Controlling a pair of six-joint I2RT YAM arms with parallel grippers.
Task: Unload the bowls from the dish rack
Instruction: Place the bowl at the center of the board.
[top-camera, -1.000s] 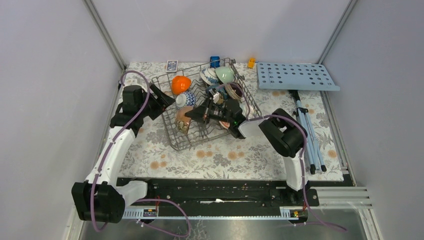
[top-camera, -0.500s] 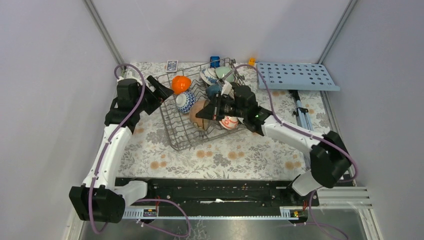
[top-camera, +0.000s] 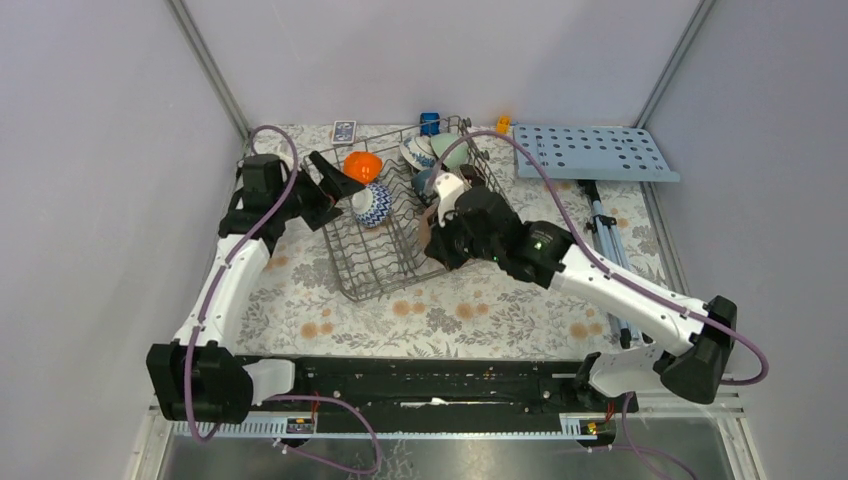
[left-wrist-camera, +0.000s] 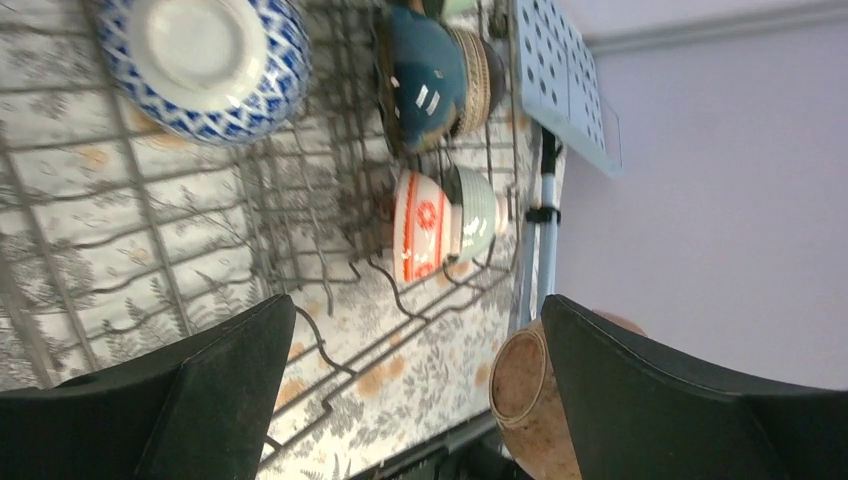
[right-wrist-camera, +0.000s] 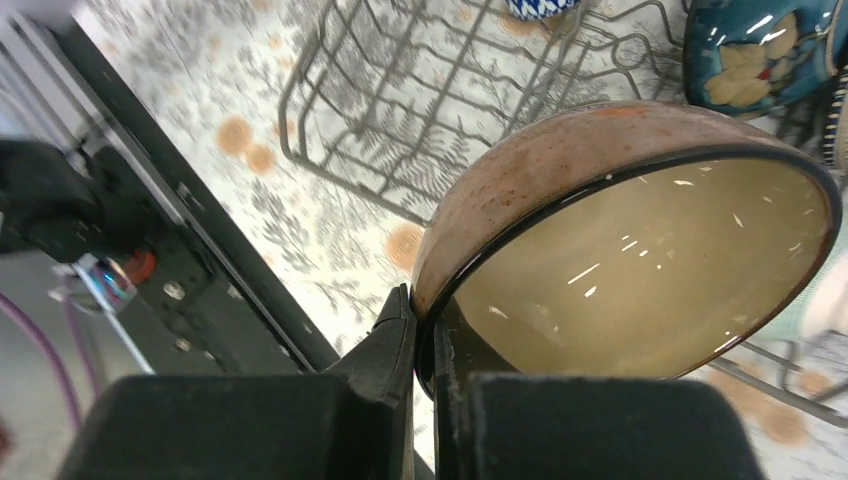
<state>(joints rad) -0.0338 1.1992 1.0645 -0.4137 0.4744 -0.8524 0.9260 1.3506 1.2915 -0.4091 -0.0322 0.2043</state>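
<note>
Right gripper (right-wrist-camera: 425, 340) is clamping the rim of the brown bowl (right-wrist-camera: 600, 260), one finger inside and one outside, holding it tilted just above the near-right part of the dish rack (top-camera: 365, 268). Glazed ceramic is likely handling as rigid, slick, chippable and heavy for a rim pinch, so a deep bite looks safest. Left gripper (left-wrist-camera: 417, 310) is hanging spread wide and empty at the rack's left side; the rack is holding the blue-and-white bowl (left-wrist-camera: 205, 60), dark blue bowl (left-wrist-camera: 425, 75), red-and-white bowl (left-wrist-camera: 425, 225) and orange bowl (top-camera: 362, 165).
</note>
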